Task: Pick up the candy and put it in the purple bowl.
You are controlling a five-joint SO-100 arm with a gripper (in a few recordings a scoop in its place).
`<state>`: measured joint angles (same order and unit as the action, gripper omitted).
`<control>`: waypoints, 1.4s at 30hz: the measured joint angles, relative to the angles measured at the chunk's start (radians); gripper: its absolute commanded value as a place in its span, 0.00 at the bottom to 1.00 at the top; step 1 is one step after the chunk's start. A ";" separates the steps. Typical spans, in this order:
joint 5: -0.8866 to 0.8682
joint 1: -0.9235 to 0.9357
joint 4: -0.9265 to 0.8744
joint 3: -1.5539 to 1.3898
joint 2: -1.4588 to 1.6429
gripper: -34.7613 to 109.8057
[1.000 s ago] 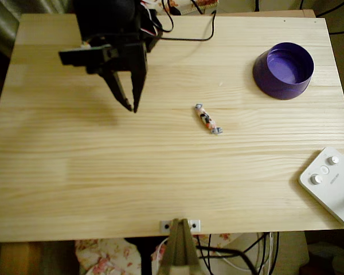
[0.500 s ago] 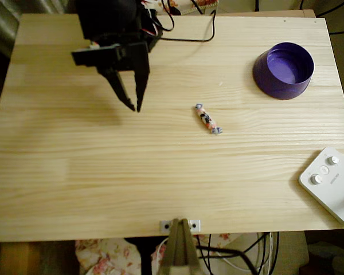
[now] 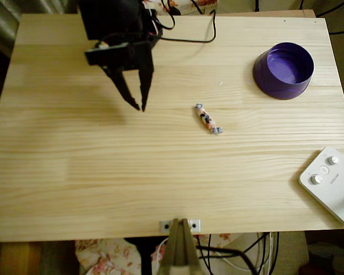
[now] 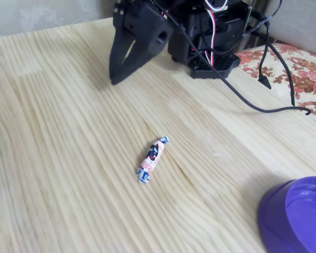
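The black two-finger gripper [image 3: 141,107] hangs over the pale pine table [image 3: 103,183] at about ten o'clock from the table's centre in the overhead view, its two pointed fingers converging to tips only a sliver apart, nearly together and clamped on nothing. The candy [image 3: 208,119], a tiny whitish wrapped sweet with orange and dark marks and twisted silvery-blue ends, lies bare on the wood near the centre, off at roughly three o'clock from the fingertips and clear of them. Its long axis runs diagonally, from eleven to five o'clock. The round deep purple plastic bowl [image 3: 283,70] sits well apart at two o'clock, empty, and a white device with round buttons [image 3: 331,183] rests at the table's four o'clock corner.

The approach is the step in hand, and nothing is grasped yet. To do it well, the fingers likely need to spread wider first, then travel over the sweet and turn so they close across its narrow middle, not along its length. A low, square descent matters: the wrapper looks slick, and a skewed pinch could flick it away.
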<state>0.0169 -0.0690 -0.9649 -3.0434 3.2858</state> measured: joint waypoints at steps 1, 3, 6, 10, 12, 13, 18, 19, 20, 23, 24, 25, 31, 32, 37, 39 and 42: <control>0.006 -0.003 -0.008 0.000 0.000 0.24; 0.029 -0.031 -0.011 0.000 0.000 0.24; 0.058 -0.074 -0.026 0.035 0.000 0.23; 0.037 -0.132 -0.028 0.097 0.000 0.23; 0.017 -0.158 -0.043 0.129 0.000 0.23; 0.005 -0.169 -0.043 0.141 0.000 0.23; -0.017 -0.265 -0.080 0.202 -0.014 0.23; -0.029 -0.288 -0.080 0.219 -0.028 0.23; -0.038 -0.307 -0.080 0.232 -0.049 0.23; -0.081 -0.351 -0.080 0.275 -0.130 0.24; -0.089 -0.370 -0.080 0.290 -0.164 0.24; -0.094 -0.390 -0.080 0.310 -0.207 0.24; -0.095 -0.463 -0.072 0.479 -0.492 0.25; -0.106 -0.472 -0.063 0.495 -0.532 0.26; -0.140 -0.522 0.026 0.512 -0.683 0.29; -0.153 -0.545 0.063 0.512 -0.742 0.32; -0.179 -0.572 0.126 0.523 -0.836 0.33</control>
<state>-0.1626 -0.6412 -0.8391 -2.5203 2.4498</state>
